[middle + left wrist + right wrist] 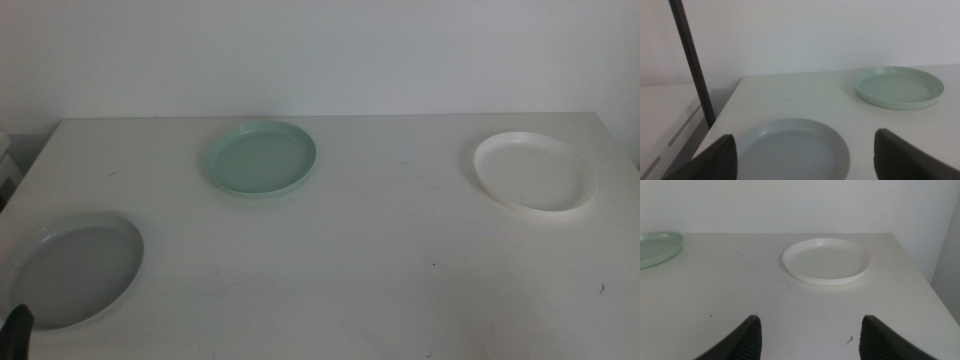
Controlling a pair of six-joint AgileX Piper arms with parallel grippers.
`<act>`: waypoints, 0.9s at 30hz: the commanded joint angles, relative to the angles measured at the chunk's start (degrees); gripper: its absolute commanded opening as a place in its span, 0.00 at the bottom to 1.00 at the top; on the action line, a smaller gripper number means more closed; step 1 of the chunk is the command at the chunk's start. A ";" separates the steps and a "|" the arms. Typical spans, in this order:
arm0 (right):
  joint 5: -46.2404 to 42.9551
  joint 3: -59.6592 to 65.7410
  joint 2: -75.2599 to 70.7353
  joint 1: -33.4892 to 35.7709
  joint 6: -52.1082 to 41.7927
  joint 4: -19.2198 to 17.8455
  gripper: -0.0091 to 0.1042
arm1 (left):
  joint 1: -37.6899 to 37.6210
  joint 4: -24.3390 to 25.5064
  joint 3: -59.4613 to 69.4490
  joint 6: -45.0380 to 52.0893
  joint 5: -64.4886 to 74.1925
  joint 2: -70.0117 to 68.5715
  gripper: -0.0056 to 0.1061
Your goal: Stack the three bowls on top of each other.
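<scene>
Three shallow bowls lie apart on the white table. The grey bowl is at the front left, the mint green bowl at the back centre-left, the white bowl at the back right. My left gripper is open and empty, raised well above the table's front left corner, just short of the grey bowl; only a dark tip of it shows in the middle view. My right gripper is open and empty, facing the white bowl from a distance. It is out of the middle view.
A dark vertical pole stands past the table's left edge. The table's right edge runs close beside the white bowl. The green bowl also shows in both wrist views.
</scene>
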 commanded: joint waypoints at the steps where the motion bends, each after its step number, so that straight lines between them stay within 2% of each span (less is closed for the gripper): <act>1: -4.05 -0.36 -1.55 -0.35 -0.60 -0.66 0.52 | -0.16 -0.06 -1.66 -0.68 -5.52 1.73 0.99; 14: -4.05 -0.36 -1.55 -0.35 -0.60 -0.66 0.52 | -0.16 -0.12 -18.85 -2.66 -2.17 24.23 0.99; 27: -4.05 -0.36 -1.55 -0.35 -0.60 -0.66 0.52 | -0.16 -0.16 -48.94 -2.66 27.91 42.37 0.99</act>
